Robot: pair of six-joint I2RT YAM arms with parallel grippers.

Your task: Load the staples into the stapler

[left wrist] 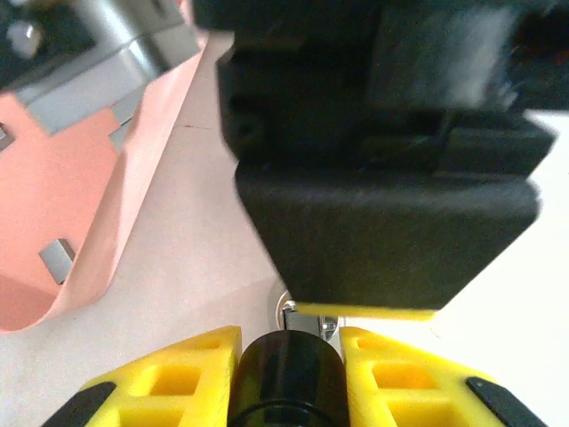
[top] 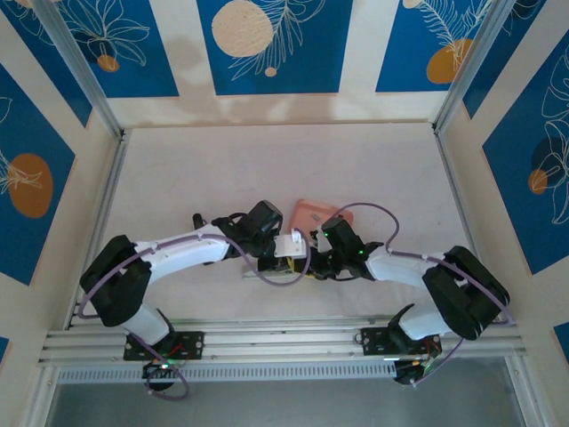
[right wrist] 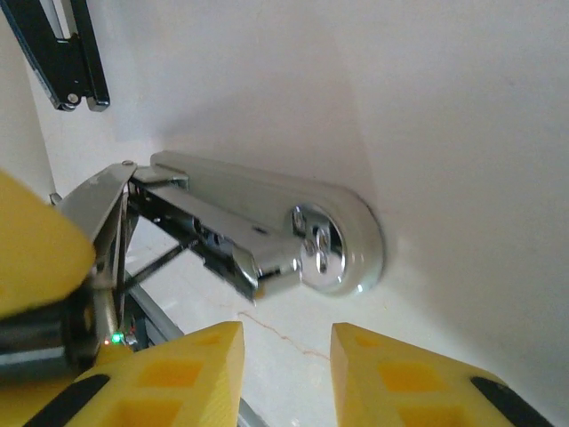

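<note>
The stapler (right wrist: 267, 233) lies opened on the white table, its pale base and shiny metal anvil toward me and its staple channel (right wrist: 200, 227) lifted off the base. My left gripper (left wrist: 289, 340) is shut on the stapler's black end (left wrist: 289, 378), with a yellow finger on each side. My right gripper (right wrist: 286, 336) is open just in front of the anvil end, with bare table between its fingers. In the top view both grippers meet over the stapler (top: 281, 265). A small grey strip of staples (left wrist: 55, 260) lies in the pink tray (left wrist: 133, 191).
The pink tray (top: 311, 213) sits just behind the two grippers. The right gripper's black body (left wrist: 391, 178) hangs close over the left fingers. A black bar (right wrist: 62, 53) lies at the far left in the right wrist view. Open table stretches toward the back wall.
</note>
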